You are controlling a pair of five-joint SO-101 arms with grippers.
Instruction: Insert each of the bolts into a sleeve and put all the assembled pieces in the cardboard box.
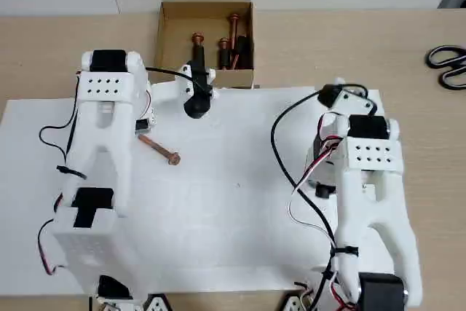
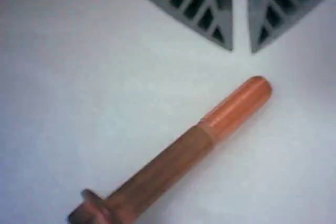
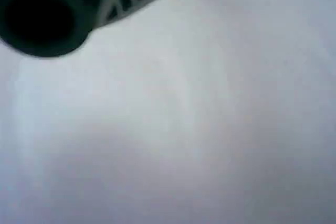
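One smooth coppery bolt [image 2: 178, 156], flanged head, near ribbed grey left claw [image 2: 241, 50].

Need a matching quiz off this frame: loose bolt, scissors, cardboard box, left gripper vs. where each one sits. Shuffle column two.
Column 1
1. loose bolt
2. scissors
3. cardboard box
4. left gripper

Column 2
A. on the bare table, at its right side
B. just off the bolt's plain tip, nothing between its fingers
C. lying flat on the white sheet
D. past the sheet's far edge, with assembled pieces inside

Pairs: 1-C, 2-A, 3-D, 4-B
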